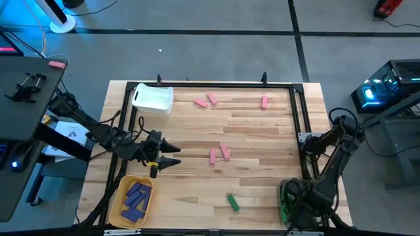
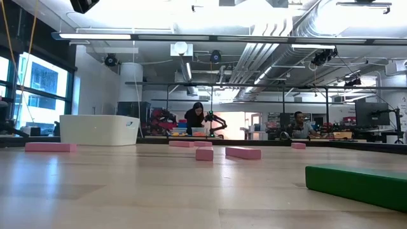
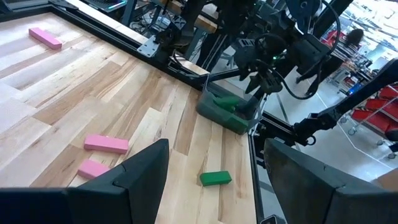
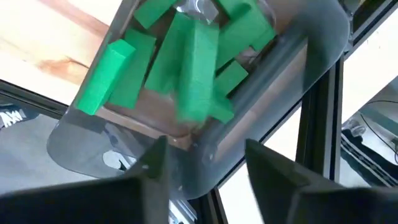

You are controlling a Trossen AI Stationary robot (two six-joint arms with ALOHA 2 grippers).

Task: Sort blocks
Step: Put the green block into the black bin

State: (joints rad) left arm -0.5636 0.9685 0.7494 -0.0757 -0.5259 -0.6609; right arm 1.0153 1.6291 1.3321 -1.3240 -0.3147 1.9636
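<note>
Readable text: none in any of the four views.
White bin (image 2: 98, 130): a small dark mark on its front at the right end, too small to read.
Papers beside the table's left edge (image 1: 64, 131): a printed sheet with a dark patch, no words legible.
Blocks: plain pink (image 1: 212, 155), green (image 1: 232, 202) and blue (image 1: 136, 196) faces, no lettering.
Clear bin (image 4: 292, 68): no label visible on its wall.
Room behind the table: screens and shelves in the low view, nothing on them legible.
</note>
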